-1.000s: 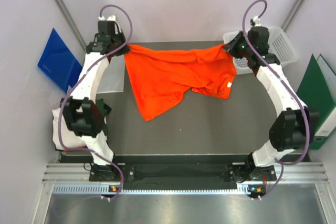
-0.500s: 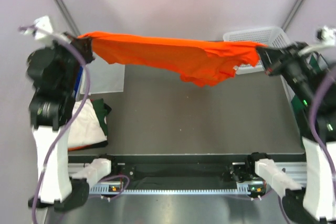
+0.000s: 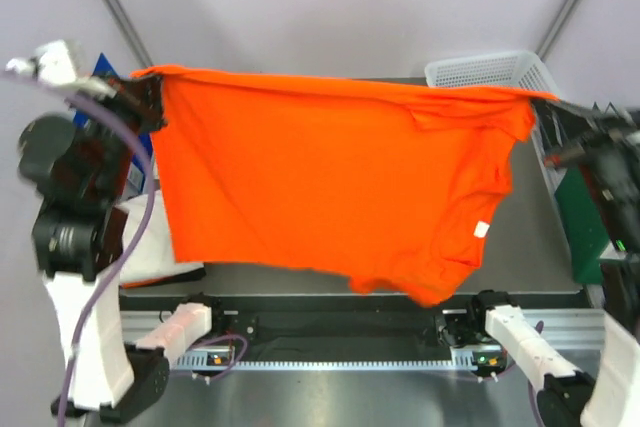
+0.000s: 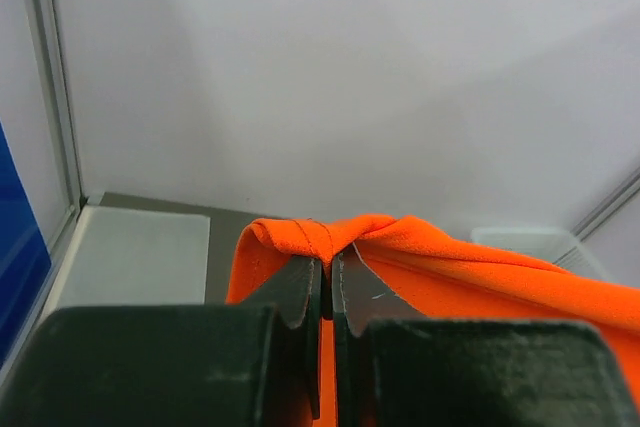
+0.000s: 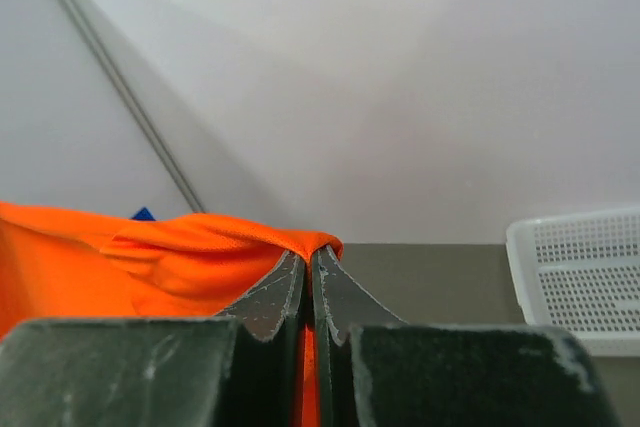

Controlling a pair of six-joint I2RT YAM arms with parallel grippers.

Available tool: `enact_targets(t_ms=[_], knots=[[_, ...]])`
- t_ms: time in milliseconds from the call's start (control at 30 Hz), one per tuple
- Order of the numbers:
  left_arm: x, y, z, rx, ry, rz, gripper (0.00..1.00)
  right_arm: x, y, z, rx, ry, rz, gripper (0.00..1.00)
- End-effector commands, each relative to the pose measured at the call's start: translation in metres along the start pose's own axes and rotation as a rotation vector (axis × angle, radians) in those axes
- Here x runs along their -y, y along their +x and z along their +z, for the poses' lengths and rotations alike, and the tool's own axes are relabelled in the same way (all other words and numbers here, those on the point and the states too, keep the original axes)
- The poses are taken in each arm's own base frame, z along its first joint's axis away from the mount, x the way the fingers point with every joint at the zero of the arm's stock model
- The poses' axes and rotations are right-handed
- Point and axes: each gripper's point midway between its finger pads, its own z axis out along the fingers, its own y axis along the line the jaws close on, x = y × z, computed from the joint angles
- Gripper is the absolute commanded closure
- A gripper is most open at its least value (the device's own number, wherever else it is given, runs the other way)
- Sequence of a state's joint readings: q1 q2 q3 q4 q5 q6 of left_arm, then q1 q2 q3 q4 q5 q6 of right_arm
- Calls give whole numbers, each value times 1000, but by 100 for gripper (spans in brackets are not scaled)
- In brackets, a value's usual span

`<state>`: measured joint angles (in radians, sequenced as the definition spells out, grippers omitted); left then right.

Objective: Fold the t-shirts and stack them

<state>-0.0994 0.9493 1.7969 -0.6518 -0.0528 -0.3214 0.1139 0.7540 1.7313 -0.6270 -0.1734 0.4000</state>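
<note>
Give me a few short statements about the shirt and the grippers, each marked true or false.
1. The orange t-shirt hangs spread between the left gripper and the right gripper. True.
2. The left gripper is open. False: it is shut on the shirt's edge.
3. The right gripper pinches orange cloth. True.
4. The orange t-shirt lies in a basket. False: it hangs in the air, not in the white basket.

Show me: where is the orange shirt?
In the top view the orange t-shirt hangs spread above the table, its corners pinched by the left gripper and right gripper.
</note>
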Motion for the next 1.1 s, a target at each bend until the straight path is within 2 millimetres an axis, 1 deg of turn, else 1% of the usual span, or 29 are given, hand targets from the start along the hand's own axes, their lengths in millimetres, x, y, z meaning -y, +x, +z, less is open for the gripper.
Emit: enact_targets(t_ms=[0,33,67,100,133,167,200,233,267,300,333,367,400,433,467,500,533,567,600,633,667,700,733,800,867,933,967,1033,1067], knots=[[-52,83,85,-234,-205,97,100,77,75,89,-139,203,4,100],[-55,98,96,-268,-207,102,100,84,93,99,-175,211,15,100],[-59,118,107,-318,-204,105,100,96,116,121,-214,216,27,100],[-65,148,129,-381,-206,107,100,108,148,130,-275,221,41,100],[-70,169,140,-428,-206,105,100,117,167,138,-309,228,47,100],[-73,196,148,-485,-191,96,100,133,198,158,-358,240,56,100],[-80,229,166,-539,-192,85,100,143,222,166,-399,248,64,100],[-84,248,174,-570,-189,78,100,151,240,175,-426,249,71,100],[-86,271,180,-611,-175,68,100,172,281,190,-507,271,85,100],[-96,308,191,-679,-190,62,100,177,298,202,-527,254,96,100],[-101,327,200,-700,-190,56,100,185,318,211,-569,251,110,100],[-104,339,209,-719,-196,55,100,206,370,219,-667,274,137,100],[-115,386,216,-812,-196,43,100,205,378,236,-673,234,155,100],[-121,406,218,-861,-209,41,100,212,394,244,-703,228,169,100],[-121,409,233,-857,-209,38,100,231,440,246,-778,257,192,100],[-136,448,237,-924,-238,31,100,228,438,267,-758,219,214,100],[-139,459,241,-946,-247,23,100,232,450,271,-782,228,226,100],[-139,452,258,-918,-246,14,100,246,481,272,-824,251,244,100],[-147,473,261,-950,-262,-1,100,241,469,292,-789,219,250,100],[-146,474,268,-944,-257,-14,100,244,476,295,-807,229,260,100],[-143,462,283,-900,-241,-23,100,249,476,306,-793,225,260,100],[-144,465,288,-895,-240,-32,100,248,477,310,-794,223,275,100],[-142,461,292,-881,-235,-35,100,250,477,313,-791,221,284,100],[-137,444,302,-838,-224,-36,100,249,471,318,-786,208,323,100],[-133,428,303,-813,-224,-31,100,249,461,315,-786,214,353,100],[-132,424,296,-823,-228,-33,100,245,455,309,-799,203,388,100],[-129,411,294,-807,-232,-29,100,244,448,300,-801,216,419,100],[-130,411,281,-841,-246,-26,100,238,442,290,-818,204,466,100],[-128,404,276,-843,-247,-27,100,237,437,281,-828,211,492,100]])
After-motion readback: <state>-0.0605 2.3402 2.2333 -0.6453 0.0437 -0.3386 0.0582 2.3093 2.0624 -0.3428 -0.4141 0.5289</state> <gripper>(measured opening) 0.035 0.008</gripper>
